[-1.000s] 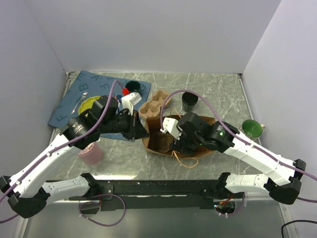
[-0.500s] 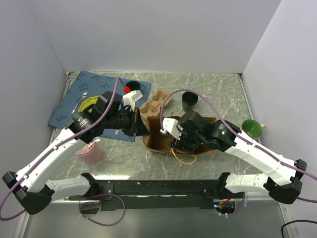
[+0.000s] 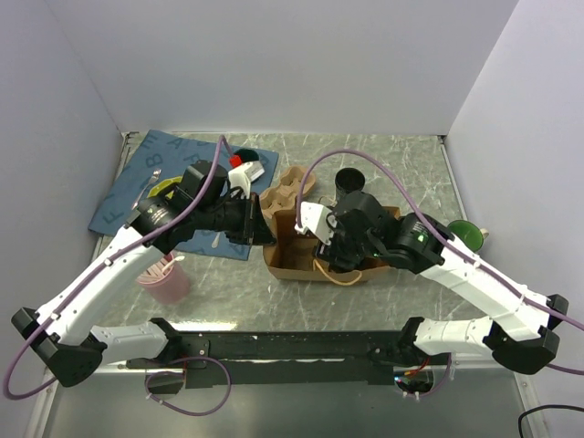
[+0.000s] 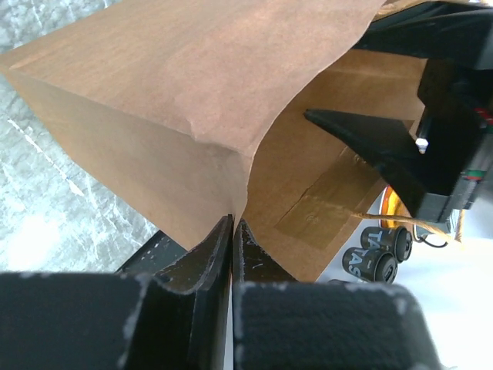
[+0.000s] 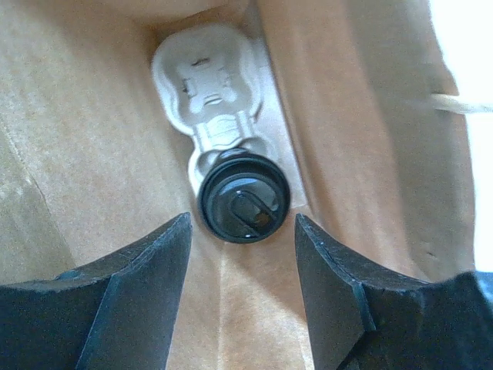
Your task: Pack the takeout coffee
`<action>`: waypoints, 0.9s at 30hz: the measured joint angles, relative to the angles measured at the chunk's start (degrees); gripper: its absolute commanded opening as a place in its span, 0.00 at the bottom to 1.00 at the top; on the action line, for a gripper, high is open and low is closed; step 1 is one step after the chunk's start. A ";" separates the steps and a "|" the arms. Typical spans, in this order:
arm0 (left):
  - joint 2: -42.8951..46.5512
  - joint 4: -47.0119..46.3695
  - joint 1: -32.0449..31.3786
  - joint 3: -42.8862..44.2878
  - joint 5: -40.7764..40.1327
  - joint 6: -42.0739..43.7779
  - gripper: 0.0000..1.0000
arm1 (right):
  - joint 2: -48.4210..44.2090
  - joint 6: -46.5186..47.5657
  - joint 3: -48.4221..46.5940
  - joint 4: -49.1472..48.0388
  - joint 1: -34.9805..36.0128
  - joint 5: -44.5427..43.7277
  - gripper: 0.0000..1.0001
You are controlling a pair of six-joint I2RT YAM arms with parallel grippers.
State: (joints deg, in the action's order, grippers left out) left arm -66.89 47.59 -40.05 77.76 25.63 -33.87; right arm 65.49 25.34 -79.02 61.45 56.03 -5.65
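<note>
The takeout coffee point(image 5: 244, 196), a black cup with a round black lid, stands in a pale pulp holder point(image 5: 206, 69) at the bottom of the brown paper bag point(image 3: 290, 263). My right gripper point(image 5: 242, 225) is open inside the bag, above the cup and not touching it; in the top view the right gripper point(image 3: 332, 252) sits in the bag's mouth. My left gripper point(image 4: 232, 222) is shut on the bag's left edge point(image 4: 154, 100) and holds it up; in the top view the left gripper point(image 3: 259, 228) is at the bag's left rim.
A second black cup point(image 3: 348, 181) stands behind the bag. A brown pulp cup carrier point(image 3: 285, 190) lies at the back left of the bag. A pink cup of straws point(image 3: 166, 281), a blue mat point(image 3: 151, 169) with small items and a green mug point(image 3: 464, 236) stand around.
My left gripper has stayed almost in place with the bag's edge, and the bag's mouth now stands more upright. My right gripper has shifted back, higher in the bag's mouth.
</note>
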 measured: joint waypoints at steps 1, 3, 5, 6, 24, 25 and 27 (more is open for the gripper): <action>-0.22 0.37 0.24 0.28 0.00 0.00 0.11 | 0.11 0.09 -0.24 -0.33 -0.17 -0.20 0.63; -0.61 0.96 0.68 0.81 -0.02 0.00 0.15 | 0.33 0.24 -0.48 -0.83 -0.46 -0.39 0.63; -1.01 1.51 1.11 1.33 -0.04 0.02 0.20 | 0.44 0.31 -0.48 -1.14 -0.70 -0.48 0.62; -1.18 1.81 1.38 1.62 -0.11 0.00 0.23 | 0.48 0.42 -0.52 -1.31 -0.90 -0.52 0.62; -3.96 2.84 3.48 8.81 -3.78 -0.37 0.45 | 2.25 2.93 -4.66 -6.05 -5.31 -4.55 0.59; -4.09 2.89 3.50 9.29 -4.17 -0.37 0.48 | 2.27 3.06 -4.92 -6.38 -5.53 -4.83 0.59; -4.15 2.80 3.52 9.86 -4.98 -0.39 0.49 | 2.58 3.13 -6.05 -6.82 -6.08 -5.27 0.58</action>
State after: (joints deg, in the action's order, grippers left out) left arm -71.05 50.39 -36.53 87.61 20.64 -34.26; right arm 68.07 28.47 -85.08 54.63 49.95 -10.92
